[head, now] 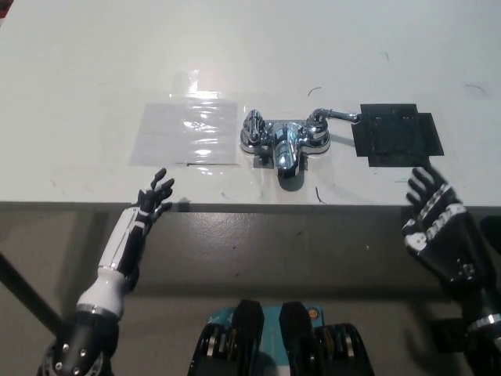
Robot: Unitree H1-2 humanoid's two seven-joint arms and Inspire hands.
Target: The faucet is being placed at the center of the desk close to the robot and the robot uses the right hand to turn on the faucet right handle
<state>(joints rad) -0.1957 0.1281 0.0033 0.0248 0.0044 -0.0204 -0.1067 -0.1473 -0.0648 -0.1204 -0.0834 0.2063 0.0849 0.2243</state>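
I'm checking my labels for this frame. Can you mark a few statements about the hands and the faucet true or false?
1. The right hand grips the right handle of the faucet. False: it is open at the front edge of the desk, apart from the handle.
2. The right handle points toward the black patch. True.
3. The left hand lies on the clear sheet. False: it is open at the desk edge, short of the sheet.
4. The clear sheet lies on the faucet's left side. True.
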